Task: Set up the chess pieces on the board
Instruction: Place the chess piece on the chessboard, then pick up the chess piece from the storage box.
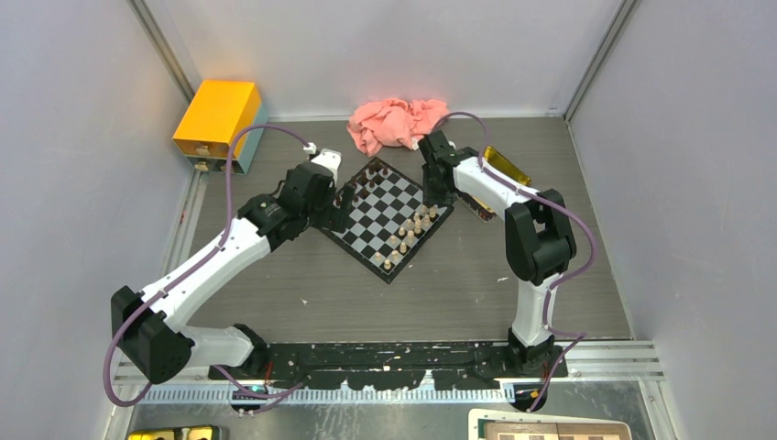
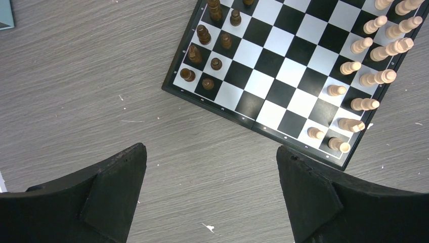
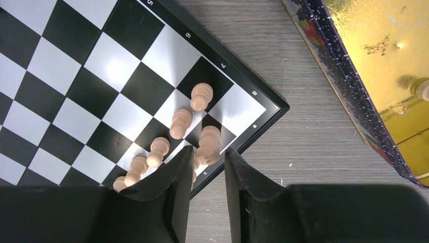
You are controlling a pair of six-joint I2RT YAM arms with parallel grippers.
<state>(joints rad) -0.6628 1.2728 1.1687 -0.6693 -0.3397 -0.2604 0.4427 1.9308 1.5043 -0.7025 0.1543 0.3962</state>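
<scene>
Two arms flank the board (image 1: 380, 215) in the top view. It lies cornerwise toward the far middle of the bench (image 1: 275, 293), with dark chess pieces (image 1: 371, 174) along its far-left side and pale chess pieces (image 1: 412, 229) along its near-right side. The left gripper (image 1: 334, 213) sits at the board's left corner and the right gripper (image 1: 436, 191) at its right corner. A pink cloth (image 1: 396, 125) lies just behind, toward the bench's far edge, and a yellow tray lies to the right.

From the left wrist, the left gripper (image 2: 211, 152) stands wide and empty over bare bench, just off the board's border. A careless dip or sweep could catch that border, slide the board and topple both rows.

From the right wrist, the right gripper (image 3: 208, 152) is mostly closed, and a tall pale piece (image 3: 209, 142) stands in its mouth at the corner square. I cannot tell whether the pads press on it. Its neighbours crowd close, and one finger (image 3: 174, 187) overlaps their row, so any sideways shift could knock them down. A loose hold could tip the piece off the board's edge. Pale pieces lie in the tray, so reaching for it risks brushing the tray wall.
</scene>
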